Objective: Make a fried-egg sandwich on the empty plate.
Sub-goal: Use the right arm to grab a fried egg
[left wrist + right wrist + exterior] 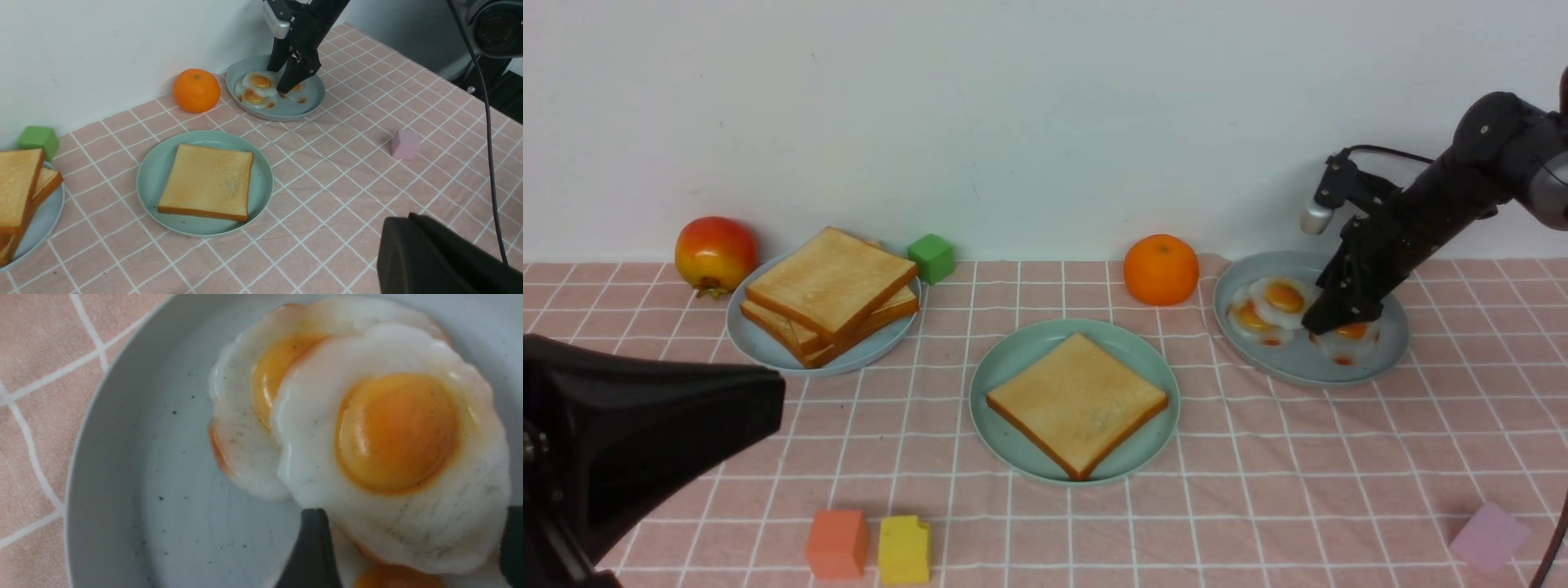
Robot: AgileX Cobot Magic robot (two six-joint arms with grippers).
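Note:
The mint-green plate [1013,367] sits mid-table and carries one golden toast slice [1078,402]. Three fried eggs lie in the grey-blue dish [1388,359] at the right: a top egg [392,433] overlaps a second egg [245,416], and a third egg [1347,336] lies closest to the arm. My right gripper [1339,318] reaches down into that dish, open. Its fingers [312,539] straddle the top egg's near edge. My left gripper [772,400] hangs shut and holding nothing at the front left, well away from both plates.
A stack of plain toast [829,286] rests on a pale blue plate [768,347] at the back left, between a red fruit [716,251] and a green cube [931,257]. An orange [1161,269] stands beside the egg dish. Orange [836,543], yellow [904,549] and pink [1489,536] cubes line the front.

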